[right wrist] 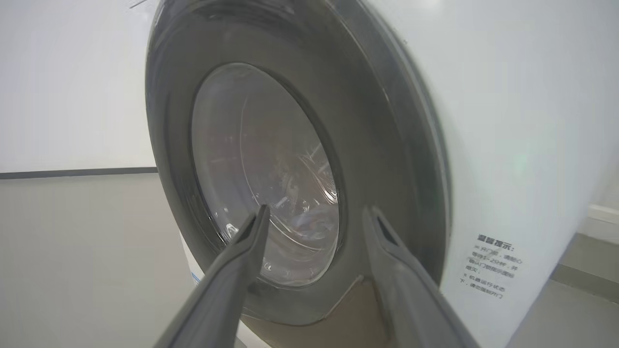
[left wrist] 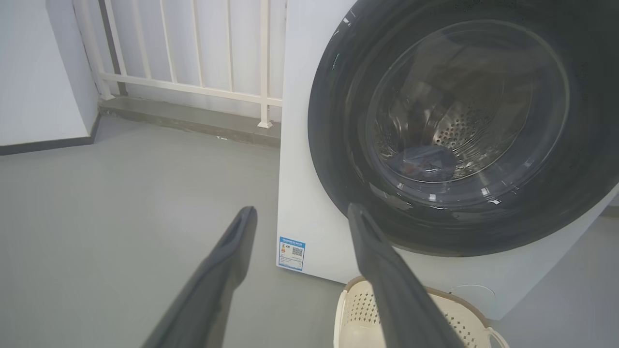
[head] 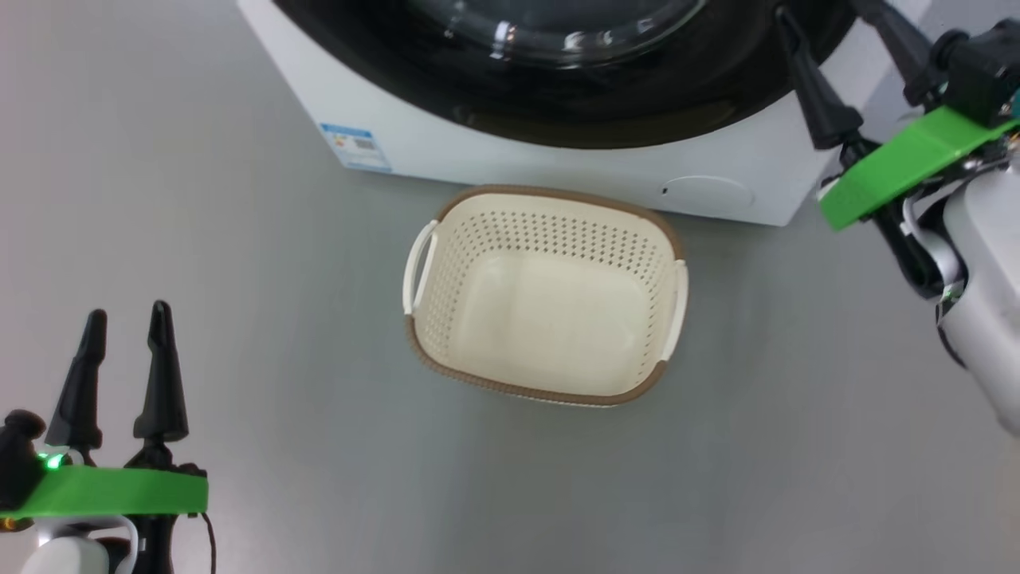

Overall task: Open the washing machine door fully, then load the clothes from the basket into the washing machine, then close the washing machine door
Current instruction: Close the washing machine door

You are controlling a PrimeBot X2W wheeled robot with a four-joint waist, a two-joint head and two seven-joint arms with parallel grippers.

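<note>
- Head view: washing machine door (head: 558, 112) sits at 12, black rim looks flat against the front of the washing machine (head: 494, 159). It reads as swung to; latched or not, can't tell.
- Right gripper (head: 825, 9) at approx 1–2, fingers pointing to 11, jaws apart, nothing held. One tip overlaps the rim's right edge; contact can't be judged.
- Left gripper (head: 128, 311) low at 8, jaws apart, empty, well apart from the door. So the right arm is the nearer one.
- Basket (head: 558, 195) at centre, just in front of the machine, nothing in it. Long axis handle to handle, roughly 9-to-3, right end dipped slightly.
- Left wrist view: door (left wrist: 338, 121) fills 1–3, glass faces out toward you. It's round, so no long axis; hinge side can't be made out.
- Clothes (left wrist: 428, 162) show as a blue lump low in the drum behind the glass.
- Left gripper (left wrist: 302, 210) spread wide; tips frame the machine's left front corner. Blue label (left wrist: 291, 252) just below, between the fingers. Basket (left wrist: 355, 314) at 5, railing (left wrist: 193, 48) at 11.
- Right wrist view: door (right wrist: 367, 145) dead ahead at 12, seen at a slant. Right gripper (right wrist: 316, 209) jaws apart, left tip over the glass, right tip over the rim. A bluish patch, prob. the clothes (right wrist: 309, 220), sits behind the glass betw. the tips.
- Machine front panel (right wrist: 508, 121) at 3, rim looks flush to it.
- Judgement: load done. If the latch isn't home, you push straight ahead on the rim w/ the right arm; the gap there decides it.
</note>
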